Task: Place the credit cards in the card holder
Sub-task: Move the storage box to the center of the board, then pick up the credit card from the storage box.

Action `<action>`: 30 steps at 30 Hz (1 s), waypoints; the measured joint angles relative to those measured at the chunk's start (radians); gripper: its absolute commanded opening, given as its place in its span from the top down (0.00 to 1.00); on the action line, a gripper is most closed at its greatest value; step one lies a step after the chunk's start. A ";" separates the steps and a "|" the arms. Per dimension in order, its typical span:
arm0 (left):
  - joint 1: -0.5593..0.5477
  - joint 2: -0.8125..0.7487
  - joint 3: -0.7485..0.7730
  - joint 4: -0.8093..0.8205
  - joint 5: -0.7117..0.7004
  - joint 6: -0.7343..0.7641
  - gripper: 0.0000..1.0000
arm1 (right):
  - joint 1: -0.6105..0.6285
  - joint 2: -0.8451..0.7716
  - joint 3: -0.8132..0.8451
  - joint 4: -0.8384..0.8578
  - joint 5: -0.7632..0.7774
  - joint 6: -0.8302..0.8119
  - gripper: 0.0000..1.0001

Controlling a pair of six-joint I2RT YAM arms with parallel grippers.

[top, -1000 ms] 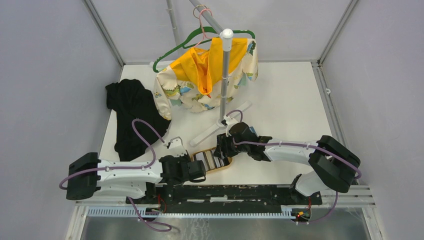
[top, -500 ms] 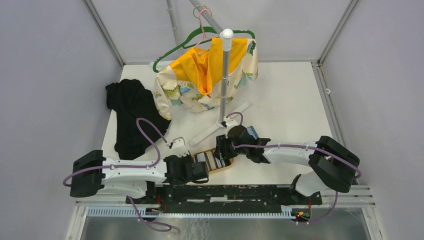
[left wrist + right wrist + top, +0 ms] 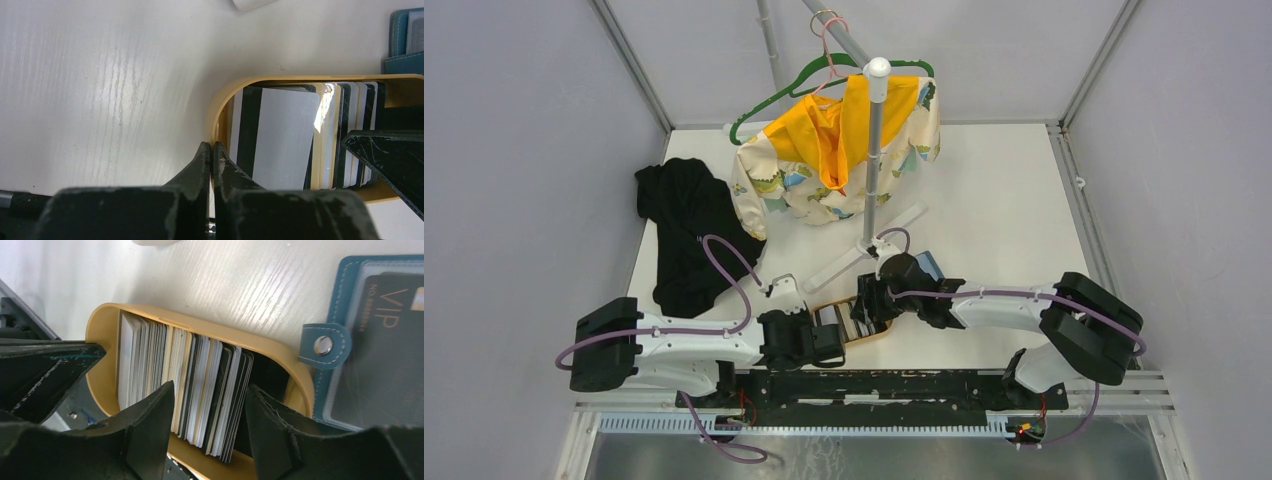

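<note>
Both left claw (image 3: 212, 147) and right claw (image 3: 209, 390) neared credit cards (image 3: 150, 365).

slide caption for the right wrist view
Open right gripper straddling credit cards in a wooden tray, teal card holder alongside

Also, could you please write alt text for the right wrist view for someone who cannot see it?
The right gripper, open, straddles part of a row of credit cards standing on edge in a tan oval tray. Beside the tray, a teal card holder lies open, a dark card marked VIP behind its clear window.
</note>
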 measured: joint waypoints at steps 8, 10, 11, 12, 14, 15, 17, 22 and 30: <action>-0.002 0.000 0.000 -0.004 0.000 -0.003 0.98 | -0.007 -0.019 -0.037 0.051 -0.114 0.028 0.44; -0.002 0.000 0.000 -0.006 0.000 -0.003 0.98 | -0.010 -0.029 -0.045 0.070 -0.150 0.029 0.45; -0.003 0.000 0.000 -0.007 0.000 -0.003 0.98 | -0.012 -0.033 -0.048 0.081 -0.166 0.030 0.45; -0.004 0.000 0.000 -0.007 0.000 -0.003 0.98 | -0.015 -0.037 -0.053 0.100 -0.188 0.033 0.45; -0.006 0.000 0.000 -0.008 0.000 -0.003 0.98 | -0.019 -0.040 -0.059 0.130 -0.220 0.039 0.45; -0.006 0.000 0.000 -0.008 0.000 -0.004 0.98 | -0.020 -0.040 -0.063 0.149 -0.238 0.043 0.44; -0.006 0.000 0.000 -0.008 0.000 -0.004 0.98 | -0.024 -0.040 -0.069 0.167 -0.252 0.045 0.44; -0.006 0.000 0.000 -0.008 0.000 -0.004 0.98 | -0.039 -0.011 -0.074 0.190 -0.264 0.047 0.44; -0.006 0.000 0.000 -0.008 0.000 -0.005 0.98 | -0.051 0.090 -0.073 0.253 -0.338 0.074 0.47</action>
